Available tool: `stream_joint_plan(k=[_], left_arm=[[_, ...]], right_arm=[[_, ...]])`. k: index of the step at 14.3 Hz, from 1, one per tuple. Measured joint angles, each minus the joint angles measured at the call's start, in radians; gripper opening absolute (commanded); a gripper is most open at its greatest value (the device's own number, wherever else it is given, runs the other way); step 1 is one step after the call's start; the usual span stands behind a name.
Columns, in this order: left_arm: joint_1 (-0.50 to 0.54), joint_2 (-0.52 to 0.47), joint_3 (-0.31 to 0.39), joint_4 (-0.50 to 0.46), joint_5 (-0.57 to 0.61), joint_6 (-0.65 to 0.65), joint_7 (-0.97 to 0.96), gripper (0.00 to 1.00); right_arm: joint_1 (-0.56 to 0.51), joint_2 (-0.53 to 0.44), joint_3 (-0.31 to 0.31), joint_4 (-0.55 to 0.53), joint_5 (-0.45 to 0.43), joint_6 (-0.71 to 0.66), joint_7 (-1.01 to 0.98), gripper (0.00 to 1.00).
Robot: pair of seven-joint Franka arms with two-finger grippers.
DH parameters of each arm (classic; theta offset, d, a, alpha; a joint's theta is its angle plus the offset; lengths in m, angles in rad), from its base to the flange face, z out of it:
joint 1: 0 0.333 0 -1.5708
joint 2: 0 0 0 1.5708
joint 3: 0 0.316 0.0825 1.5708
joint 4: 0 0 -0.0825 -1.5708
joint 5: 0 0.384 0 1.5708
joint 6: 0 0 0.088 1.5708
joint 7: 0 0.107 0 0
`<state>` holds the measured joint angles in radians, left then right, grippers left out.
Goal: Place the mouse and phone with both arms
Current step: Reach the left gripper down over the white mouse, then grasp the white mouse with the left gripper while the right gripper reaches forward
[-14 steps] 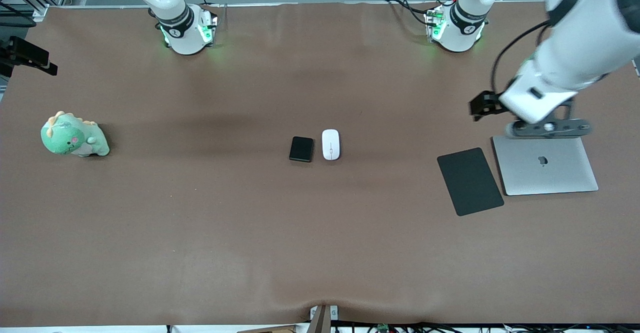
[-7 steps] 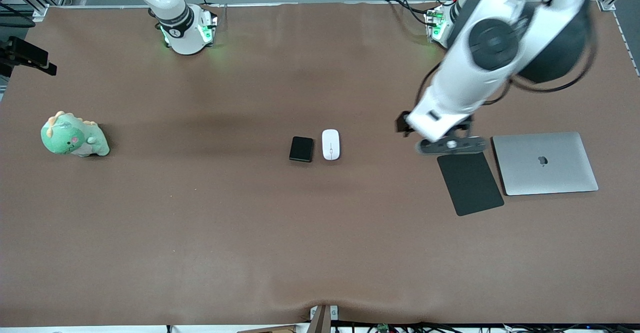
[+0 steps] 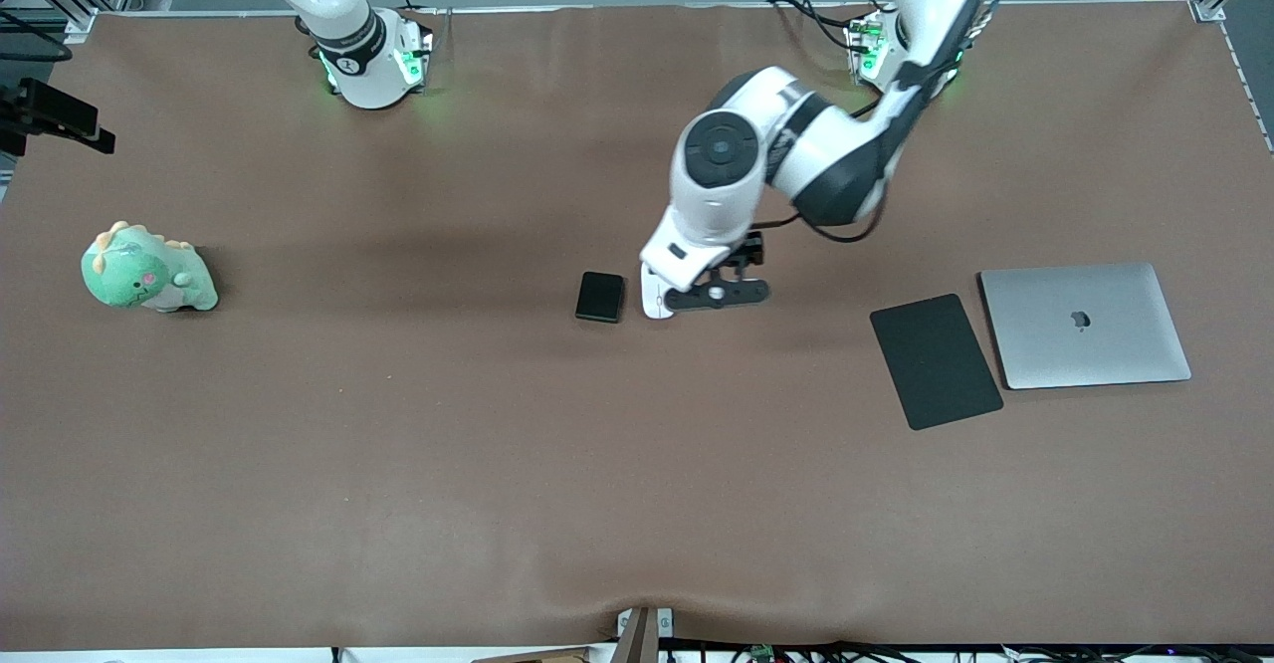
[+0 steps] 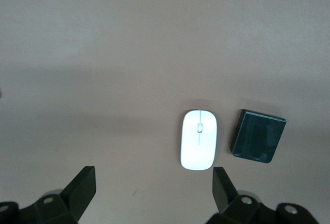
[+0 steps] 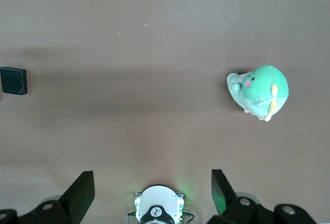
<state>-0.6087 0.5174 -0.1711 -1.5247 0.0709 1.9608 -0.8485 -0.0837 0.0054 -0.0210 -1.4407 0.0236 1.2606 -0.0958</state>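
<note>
Left hand [image 3: 709, 295] hovers spread wide and empty over the desk [image 3: 398, 444], partly above the mouse [image 4: 197, 139]. Mouse just off-centre toward the phone [image 4: 258, 134], long axis across the finger gap, so suited to a side pinch. Right hand [image 5: 149, 188] waits high near its base, spread, empty, much less close.

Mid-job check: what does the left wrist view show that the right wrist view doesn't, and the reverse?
Only the left wrist view shows the mouse, lying untouched beside the phone, with the left gripper over the table, jaws open. Only the right wrist view shows the green dinosaur plush, the right arm's green-lit base and the waiting right gripper, jaws open. Both show the phone and the brown table.
</note>
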Motion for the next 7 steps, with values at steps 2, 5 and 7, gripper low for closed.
stream_joint_plan(k=[2,5,7], left_arm=[[-0.038,0.046,0.0,-0.002,0.043,0.049,-0.077,1.0],[-0.08,0.118,0.0,-0.005,0.054,0.145,-0.148,1.0],[-0.097,0.159,0.0,-0.005,0.056,0.183,-0.162,1.0]], right_arm=[[0.0,0.021,-0.001,0.0,0.0,0.0,0.0,1.0],[0.0,0.06,-0.001,-0.002,0.0,0.001,0.0,1.0],[0.0,0.103,-0.001,-0.008,0.0,0.001,0.0,1.0]])
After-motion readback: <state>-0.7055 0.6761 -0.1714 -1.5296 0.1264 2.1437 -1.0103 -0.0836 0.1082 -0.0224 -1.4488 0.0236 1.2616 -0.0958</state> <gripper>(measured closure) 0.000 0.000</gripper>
